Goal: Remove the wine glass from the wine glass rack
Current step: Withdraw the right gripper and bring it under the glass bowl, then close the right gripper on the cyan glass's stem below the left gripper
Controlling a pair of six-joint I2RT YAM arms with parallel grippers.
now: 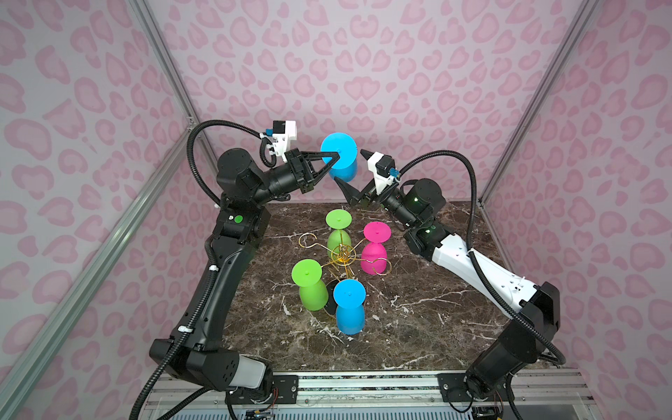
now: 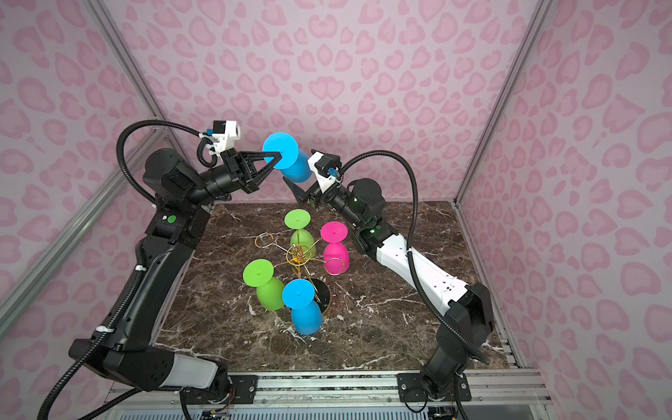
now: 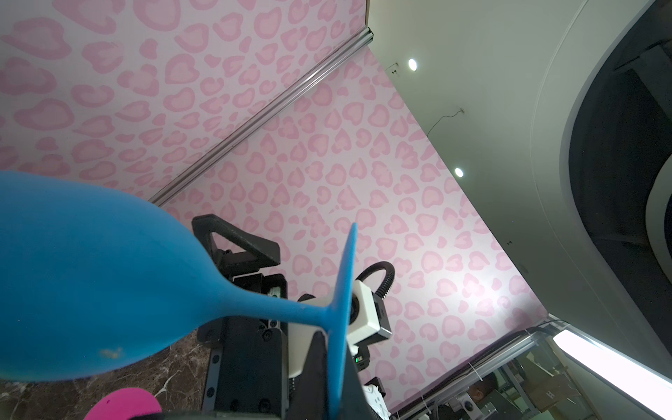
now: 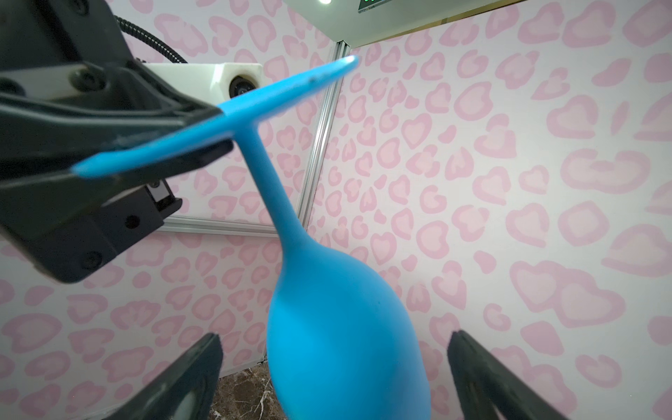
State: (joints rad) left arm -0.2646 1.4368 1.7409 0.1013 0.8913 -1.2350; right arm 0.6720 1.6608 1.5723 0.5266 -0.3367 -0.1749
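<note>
Blue and matte, a wine glass (image 1: 340, 152) hangs upside down high above the far side of the table (image 1: 418, 327), well clear of the wine glass rack (image 1: 342, 254); its flat round foot is uppermost and its bowl points downward. The left gripper (image 1: 332, 158) reaches in from the left and is clamped on the rim of that foot, one finger above the disc and one below, as the right wrist view shows. The right gripper (image 1: 350, 166) comes from the right with its jaws spread wide; they stand on either side of the hanging bowl, and in the right wrist view there is a clear gap between each finger and the bowl.

The rack stands near the middle of the dark brown marble table; it is thin gold wire, with arms that radiate from a central hub and end in loops, on a round black base (image 2: 322, 291). Four glasses hang from it, foot up: a green glass (image 1: 339, 236) at the rear, a pink glass (image 1: 374, 258) on the right, another green one (image 1: 312, 291) at the front left, and a second blue glass (image 1: 350, 312) at the front. Walls (image 1: 363, 72) printed with pink hearts enclose the table.
</note>
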